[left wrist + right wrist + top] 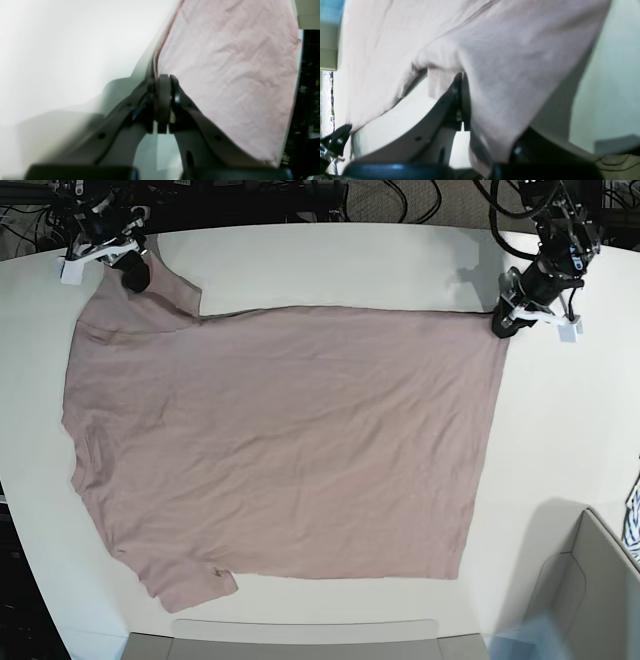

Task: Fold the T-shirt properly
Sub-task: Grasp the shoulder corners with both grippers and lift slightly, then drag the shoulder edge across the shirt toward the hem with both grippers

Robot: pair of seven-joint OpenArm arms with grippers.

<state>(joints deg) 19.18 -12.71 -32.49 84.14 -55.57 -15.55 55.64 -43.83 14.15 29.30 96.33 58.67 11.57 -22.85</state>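
The dusty-pink T-shirt [280,440] lies spread flat on the white table [400,265], hem to the right and sleeves to the left. My left gripper [503,323] is at the shirt's far right hem corner. In the left wrist view it [163,78] is shut on the shirt's edge [225,62]. My right gripper [133,275] is at the far left sleeve. In the right wrist view it [462,76] is shut with pink cloth [515,62] pinched and draped over one finger.
A grey open box [590,590] stands at the near right, with a blue-and-white patterned cloth [634,515] at the right edge. A grey tray rim [300,640] runs along the near edge. Cables lie behind the table.
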